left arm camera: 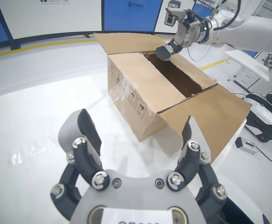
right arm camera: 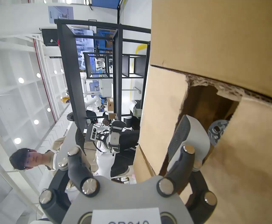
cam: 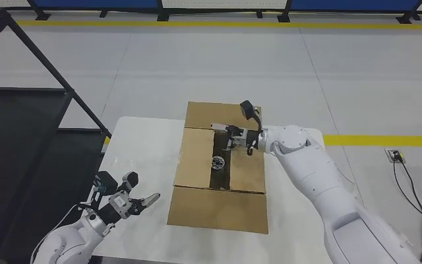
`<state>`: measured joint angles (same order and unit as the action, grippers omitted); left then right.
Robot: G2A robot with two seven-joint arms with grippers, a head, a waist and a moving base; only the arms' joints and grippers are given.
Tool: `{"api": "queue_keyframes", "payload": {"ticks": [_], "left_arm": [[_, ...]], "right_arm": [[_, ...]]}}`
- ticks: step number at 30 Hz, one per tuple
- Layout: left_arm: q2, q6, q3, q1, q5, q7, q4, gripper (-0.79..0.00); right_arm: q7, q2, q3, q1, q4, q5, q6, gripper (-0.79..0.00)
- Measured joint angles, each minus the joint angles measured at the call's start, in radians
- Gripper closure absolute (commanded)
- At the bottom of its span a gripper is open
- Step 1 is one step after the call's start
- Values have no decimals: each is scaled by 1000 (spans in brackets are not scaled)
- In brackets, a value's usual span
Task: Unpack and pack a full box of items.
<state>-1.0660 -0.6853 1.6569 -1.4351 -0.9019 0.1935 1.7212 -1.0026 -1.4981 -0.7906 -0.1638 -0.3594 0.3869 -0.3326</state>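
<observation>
The box [left arm camera: 131,89] has black handling pictograms [left arm camera: 136,104] on its left side. One pair is toward the far end, with upright arrows among them. The other pair is toward the near end, and one of these is an umbrella. A white label [left arm camera: 136,217] on the left gripper's [left arm camera: 136,125] base shows dark characters, cut off by the frame edge. A second label [right arm camera: 125,216] on the right gripper's [right arm camera: 132,131] base is cut off likewise. Behind the box, a blue panel [left arm camera: 127,14] bears a dark logo and a word. A wall poster [right arm camera: 60,14] is too small to read.
</observation>
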Motion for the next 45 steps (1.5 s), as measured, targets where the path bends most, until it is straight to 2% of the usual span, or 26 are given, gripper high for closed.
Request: {"api": "queue_keyframes", "payload": {"ticks": [10, 14, 27, 39, 45], "left_arm": [[2, 25, -21, 8, -19, 3, 2, -785], [2, 46, -37, 9, -50, 5, 17, -785], [-6, 144, -119, 15, -165, -20, 69, -785], [-30, 371, -258, 85, -270, -15, 97, -785], [-44, 461, -290, 122, -220, -21, 80, -785]], "right_arm": [[77, -25, 24, -53, -83, -42, 148, -785], [77, -43, 27, -52, -74, -28, 168, -785], [-69, -68, -57, 1, -12, 150, 88, -785], [-131, -105, -90, 20, -45, 254, 44, -785], [-176, -127, -75, 31, -41, 248, 51, -785]]}}
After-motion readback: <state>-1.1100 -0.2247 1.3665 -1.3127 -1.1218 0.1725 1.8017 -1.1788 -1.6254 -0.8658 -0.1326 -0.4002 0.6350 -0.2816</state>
